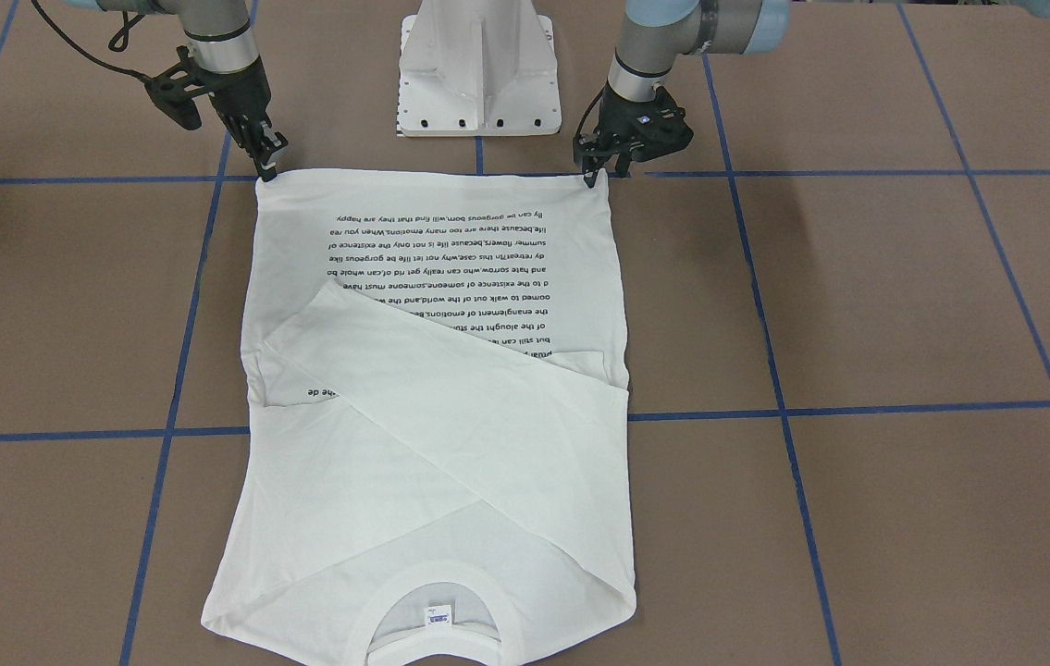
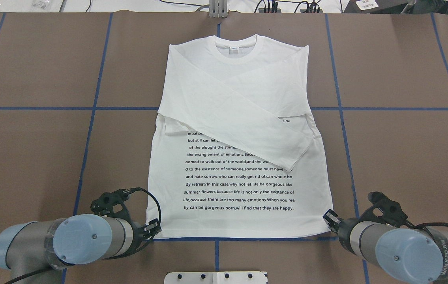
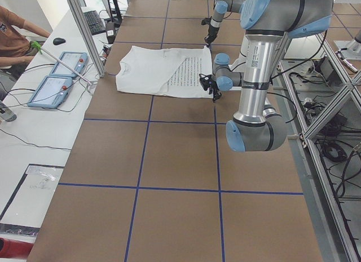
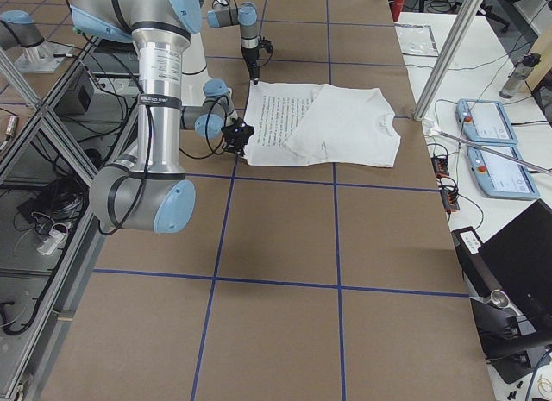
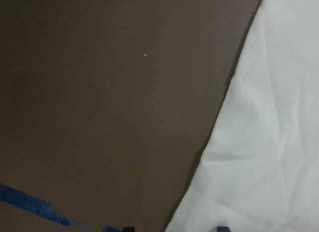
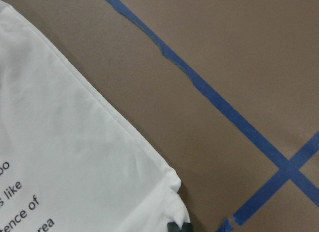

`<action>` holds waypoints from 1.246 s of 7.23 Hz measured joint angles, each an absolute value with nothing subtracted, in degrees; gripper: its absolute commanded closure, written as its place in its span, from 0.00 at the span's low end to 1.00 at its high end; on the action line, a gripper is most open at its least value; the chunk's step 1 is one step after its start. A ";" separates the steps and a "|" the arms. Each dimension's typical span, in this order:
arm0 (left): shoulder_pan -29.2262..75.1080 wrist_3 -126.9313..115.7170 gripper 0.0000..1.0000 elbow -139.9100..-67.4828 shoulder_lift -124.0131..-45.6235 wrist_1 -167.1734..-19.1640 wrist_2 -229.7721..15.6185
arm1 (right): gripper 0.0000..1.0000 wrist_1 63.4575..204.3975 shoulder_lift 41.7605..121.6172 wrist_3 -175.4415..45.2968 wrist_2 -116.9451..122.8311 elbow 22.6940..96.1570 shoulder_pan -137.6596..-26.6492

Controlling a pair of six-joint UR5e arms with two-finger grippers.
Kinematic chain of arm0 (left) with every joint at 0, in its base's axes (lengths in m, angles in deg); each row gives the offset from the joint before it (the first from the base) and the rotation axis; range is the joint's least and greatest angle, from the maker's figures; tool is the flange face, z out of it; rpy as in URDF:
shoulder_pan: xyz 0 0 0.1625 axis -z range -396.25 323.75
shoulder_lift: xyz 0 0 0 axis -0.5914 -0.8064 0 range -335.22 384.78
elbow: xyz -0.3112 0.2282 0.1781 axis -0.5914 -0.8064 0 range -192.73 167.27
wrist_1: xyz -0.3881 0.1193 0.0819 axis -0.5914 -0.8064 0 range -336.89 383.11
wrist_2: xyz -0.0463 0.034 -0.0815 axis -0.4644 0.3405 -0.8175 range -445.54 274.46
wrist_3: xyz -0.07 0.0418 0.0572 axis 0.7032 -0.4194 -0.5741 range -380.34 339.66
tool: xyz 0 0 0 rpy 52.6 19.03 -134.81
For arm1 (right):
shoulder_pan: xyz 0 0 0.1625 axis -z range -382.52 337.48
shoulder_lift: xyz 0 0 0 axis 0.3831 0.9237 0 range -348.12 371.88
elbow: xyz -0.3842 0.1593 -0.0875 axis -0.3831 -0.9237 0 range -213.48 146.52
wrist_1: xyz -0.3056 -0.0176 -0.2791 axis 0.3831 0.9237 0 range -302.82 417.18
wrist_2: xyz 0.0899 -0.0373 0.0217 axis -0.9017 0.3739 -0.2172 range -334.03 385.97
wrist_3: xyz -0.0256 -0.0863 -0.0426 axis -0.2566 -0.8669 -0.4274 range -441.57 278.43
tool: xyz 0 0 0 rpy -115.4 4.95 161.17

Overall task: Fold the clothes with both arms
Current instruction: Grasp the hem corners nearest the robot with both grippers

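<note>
Across the brown table (image 2: pixel 30 138) the shirt (image 2: pixel 239 118) is lying flat, sleeves crossed over its chest and collar farthest from the robot, probably so the hem can be carried up. The right gripper (image 2: pixel 329 217) is pinching one hem corner. The left gripper (image 2: pixel 154 228) is straddling the other, fingers apart.

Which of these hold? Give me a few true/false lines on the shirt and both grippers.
1. The shirt lies flat with its print facing up. True.
2. Both sleeves are folded across the chest. True.
3. The collar is at the end nearest the robot's base. False: the hem is nearest the base and the collar is at the far end.
4. The left gripper is at the collar. False: it is at the hem's left corner.
5. The right gripper is at the hem's other corner. True.
</note>
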State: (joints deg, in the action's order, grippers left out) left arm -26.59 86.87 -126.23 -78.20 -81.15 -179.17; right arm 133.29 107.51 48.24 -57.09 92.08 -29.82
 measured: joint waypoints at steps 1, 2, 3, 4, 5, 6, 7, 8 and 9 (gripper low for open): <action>-26.67 86.98 1.00 -126.39 -78.32 -81.14 -179.15 | 1.00 133.30 107.51 48.24 -57.09 92.18 -29.82; -26.67 87.03 1.00 -126.64 -78.41 -81.13 -179.17 | 1.00 133.31 107.53 48.24 -57.09 92.28 -29.82; -26.64 87.05 1.00 -126.82 -78.48 -81.11 -179.18 | 1.00 133.35 107.56 48.24 -57.09 92.39 -29.82; -26.48 87.05 1.00 -126.95 -78.49 -81.07 -179.17 | 1.00 133.37 107.58 48.24 -57.09 92.42 -29.82; -26.24 87.01 1.00 -127.21 -78.46 -81.05 -179.17 | 1.00 133.38 107.58 48.24 -57.09 92.45 -29.81; -26.24 87.01 1.00 -128.04 -78.30 -81.05 -179.20 | 1.00 133.38 107.52 48.24 -57.09 92.49 -29.73; -26.49 87.10 1.00 -129.82 -77.94 -80.46 -179.21 | 1.00 133.37 107.42 48.24 -57.11 92.55 -29.59; -27.48 88.02 1.00 -132.75 -77.45 -78.54 -179.15 | 1.00 133.35 107.35 48.24 -57.14 93.05 -29.11; -29.44 89.92 1.00 -136.08 -76.84 -76.21 -179.08 | 1.00 133.36 107.31 48.26 -57.15 94.22 -28.10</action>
State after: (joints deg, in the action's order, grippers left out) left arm -29.44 89.92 -136.08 -76.84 -76.21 -179.08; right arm 133.36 107.31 48.26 -57.15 94.22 -28.10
